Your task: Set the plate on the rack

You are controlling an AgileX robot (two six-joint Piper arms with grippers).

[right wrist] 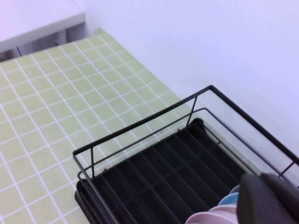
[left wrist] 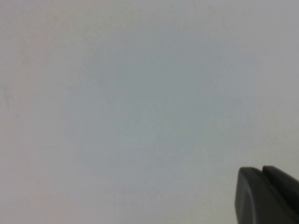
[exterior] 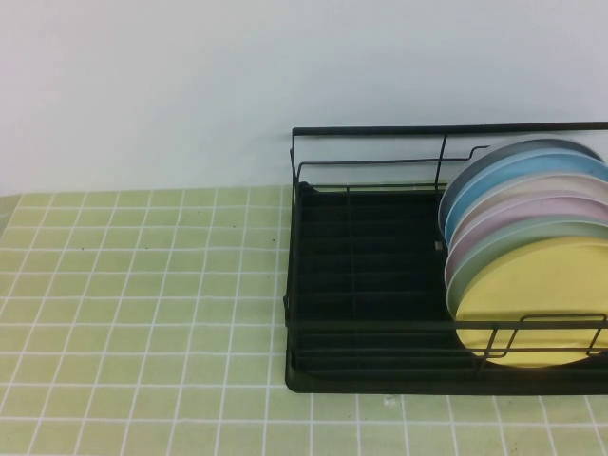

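The pale-yellow plate (exterior: pixel 532 299) stands upright in the black wire rack (exterior: pixel 361 285), at the front of a row of several plates at its right end. Neither gripper shows in the high view. In the right wrist view my right gripper (right wrist: pixel 259 176) is shut and empty, above the rack (right wrist: pixel 159 177) near its back rail and over the plates. In the left wrist view my left gripper (left wrist: pixel 260 170) is shut and empty, facing only a blank white wall.
Behind the yellow plate stand a mint-green plate (exterior: pixel 513 237), a pink plate (exterior: pixel 532 214) and a blue plate (exterior: pixel 513 176). The rack's left half holds no plates. A green tiled cloth (exterior: pixel 142 313) covers the table left of the rack. A white wall stands behind.
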